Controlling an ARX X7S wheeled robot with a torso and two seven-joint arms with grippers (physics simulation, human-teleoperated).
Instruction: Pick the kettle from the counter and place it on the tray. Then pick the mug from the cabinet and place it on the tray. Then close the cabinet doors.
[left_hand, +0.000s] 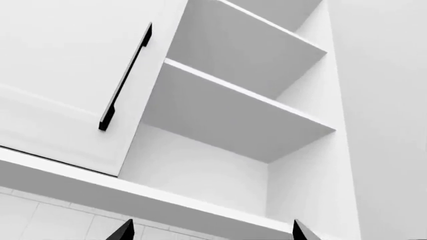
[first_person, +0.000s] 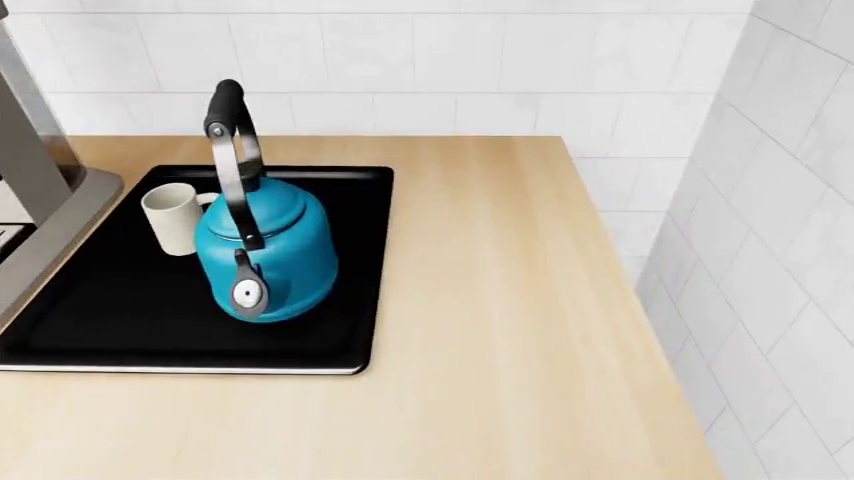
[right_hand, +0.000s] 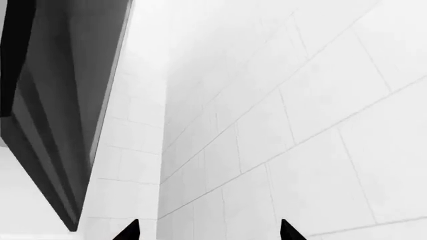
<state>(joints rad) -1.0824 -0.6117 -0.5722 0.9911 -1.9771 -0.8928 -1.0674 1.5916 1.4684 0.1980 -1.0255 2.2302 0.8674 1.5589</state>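
— Where are the grippers, can you see them?

— Only the tips. The left gripper (left_hand: 212, 231) shows two black fingertips (left_hand: 124, 231) at the edge of its wrist view, standing well apart with nothing between them. The right gripper (right_hand: 210, 231) is the same: two black points spread wide, holding nothing.

— What is the left one facing?

— The white wall cabinet (left_hand: 267, 125), seen from below. One side is open, with two plain white shelves (left_hand: 233, 110) showing and no mug on them. Beside that opening is a flat white cabinet door (left_hand: 73, 75) with a long slim black bar handle (left_hand: 125, 75); that one looks shut.

— And the right one?

— White tiled wall (right_hand: 300, 125), and along one side a dark grey panel (right_hand: 60, 100) seen edge-on. I cannot tell what it belongs to.

— The kettle and mug?

— Both on the large flat black rectangular tray (first_person: 120, 330), which lies on the light blond wood-grain counter (first_person: 534, 330). The squat teal-blue kettle (first_person: 274, 250) stands upright near the tray's middle, black arched handle up, silver spout cap facing the camera. The small cream-white mug (first_person: 171, 218) stands upright just beside it, on its left in the head view, close enough that I cannot tell if they touch. A grey appliance (first_person: 40, 200) sits at the tray's left edge
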